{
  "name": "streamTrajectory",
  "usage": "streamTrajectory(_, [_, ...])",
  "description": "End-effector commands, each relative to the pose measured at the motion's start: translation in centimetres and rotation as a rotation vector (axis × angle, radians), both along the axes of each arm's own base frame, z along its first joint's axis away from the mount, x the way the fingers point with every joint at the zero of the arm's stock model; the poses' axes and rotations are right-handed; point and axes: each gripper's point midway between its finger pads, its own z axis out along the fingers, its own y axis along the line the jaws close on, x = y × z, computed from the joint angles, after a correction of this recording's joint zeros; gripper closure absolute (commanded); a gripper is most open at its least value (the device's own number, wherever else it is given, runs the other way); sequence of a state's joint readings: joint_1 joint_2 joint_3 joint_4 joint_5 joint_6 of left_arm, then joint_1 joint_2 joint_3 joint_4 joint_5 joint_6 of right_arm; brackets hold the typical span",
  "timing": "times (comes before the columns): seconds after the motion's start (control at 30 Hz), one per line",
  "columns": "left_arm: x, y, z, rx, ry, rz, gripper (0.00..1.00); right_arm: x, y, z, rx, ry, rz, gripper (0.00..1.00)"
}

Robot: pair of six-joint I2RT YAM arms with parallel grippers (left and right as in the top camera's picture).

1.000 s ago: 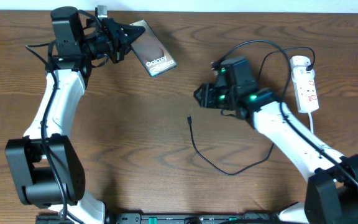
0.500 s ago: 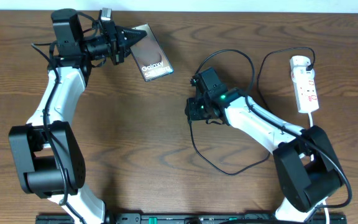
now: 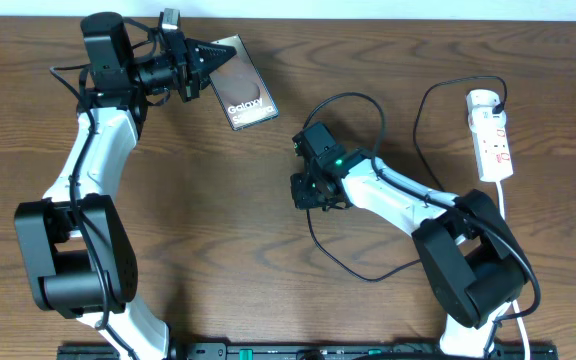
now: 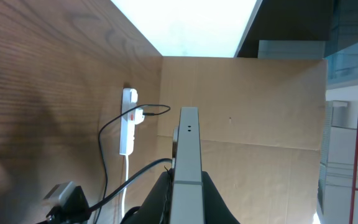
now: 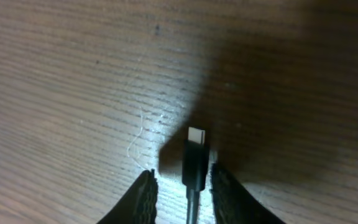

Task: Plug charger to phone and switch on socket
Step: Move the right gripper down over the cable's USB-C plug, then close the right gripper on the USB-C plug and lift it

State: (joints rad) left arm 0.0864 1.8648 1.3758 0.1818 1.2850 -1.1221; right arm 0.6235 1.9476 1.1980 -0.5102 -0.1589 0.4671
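Brown wood-grain table (image 3: 198, 240) is carrying the charger and socket. At far left my left pincer (image 3: 214, 58) is pinching the phone (image 3: 248, 92) by one end. At centre my right pincer (image 3: 308, 196) is straddling the charger (image 5: 195, 160) tip, which is lying on the wood, my fingers narrowly spread beside it. The white socket (image 3: 493, 135) is lying far right, and a cardboard wall (image 4: 260, 124) is standing beyond.

The table (image 3: 218, 220) is smooth brown wood, visible grain, low sheen. The phone (image 3: 240, 92) has a silvery-grey glossy face. The socket (image 3: 492, 140) is smooth white plastic. The charger (image 5: 195, 163) plug looks like matt black plastic with a shiny metal tip. The cardboard wall (image 4: 260, 106) is matt.
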Motion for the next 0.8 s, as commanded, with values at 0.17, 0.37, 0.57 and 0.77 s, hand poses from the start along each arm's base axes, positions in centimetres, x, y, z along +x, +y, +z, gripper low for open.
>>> streamTrajectory(0.17, [-0.3, 0.0, 0.7, -0.016, -0.018, -0.036, 0.93, -0.1, -0.1, -1.4, -0.048, 0.017, -0.038, 0.85])
streamTrajectory(0.37, [-0.5, -0.1, 0.7, -0.020, -0.018, -0.046, 0.93, 1.5, -1.1, -0.9, -0.112, -0.047, -0.100, 0.99])
streamTrajectory(0.57, [-0.6, -0.2, 0.8, -0.023, -0.018, -0.054, 0.93, 4.7, -4.1, 2.0, -0.313, -0.185, -0.131, 0.99])
streamTrajectory(0.77, [-0.6, -0.2, 0.8, -0.023, -0.018, -0.056, 0.93, 5.6, -4.8, 2.6, -0.395, -0.244, -0.079, 0.99])
